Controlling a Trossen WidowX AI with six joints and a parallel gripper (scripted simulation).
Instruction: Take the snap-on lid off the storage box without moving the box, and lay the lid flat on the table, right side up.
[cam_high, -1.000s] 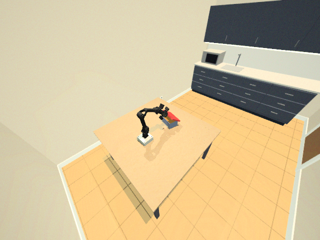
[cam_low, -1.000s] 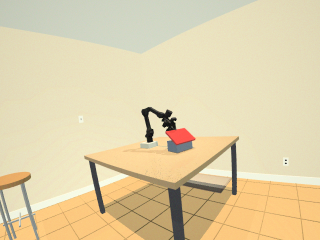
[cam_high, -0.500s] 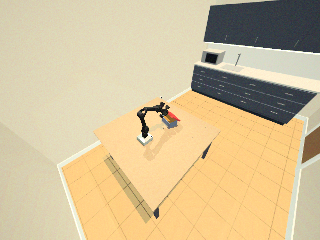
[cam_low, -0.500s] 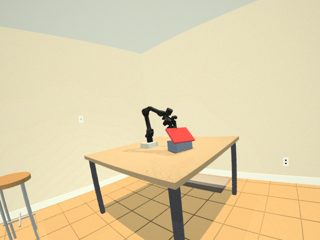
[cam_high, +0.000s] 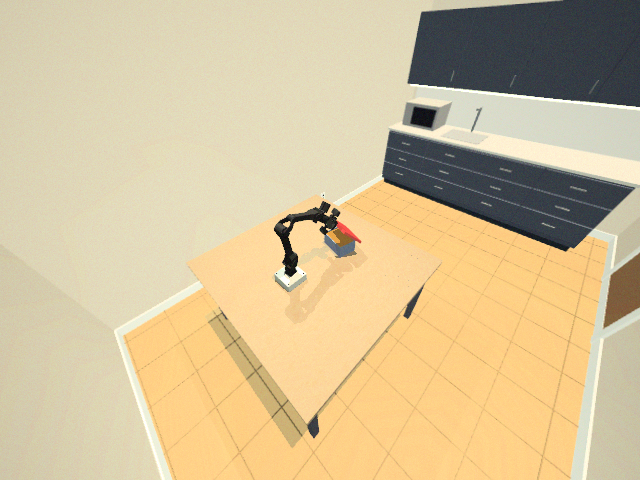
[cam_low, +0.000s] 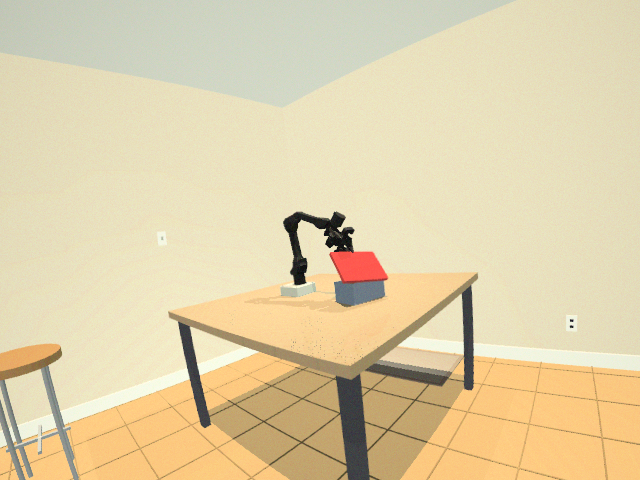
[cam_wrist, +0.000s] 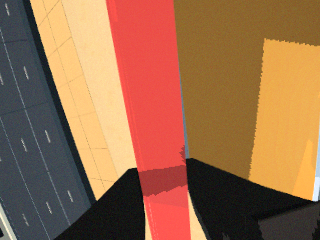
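Note:
The red lid (cam_high: 349, 232) (cam_low: 359, 266) (cam_wrist: 152, 100) is tilted steeply over the blue-grey storage box (cam_high: 340, 248) (cam_low: 361, 292). Its edge on the robot's side is raised, and its far edge is low, at the box's far top edge; whether it touches there is hard to tell. My gripper (cam_high: 334, 226) (cam_low: 346, 250) (cam_wrist: 162, 174) is shut on the lid's raised edge. The box stands upright on the table (cam_high: 248, 263) (cam_low: 232, 315), and its orange-brown inside shows below the lid in the top view and the wrist view.
The arm's white base (cam_high: 290, 279) (cam_low: 298, 289) stands on the table, a short way from the box. A stool (cam_low: 29, 359) stands off the table. Counter drawers (cam_high: 496, 188) and a microwave (cam_high: 426, 113) are beyond the table.

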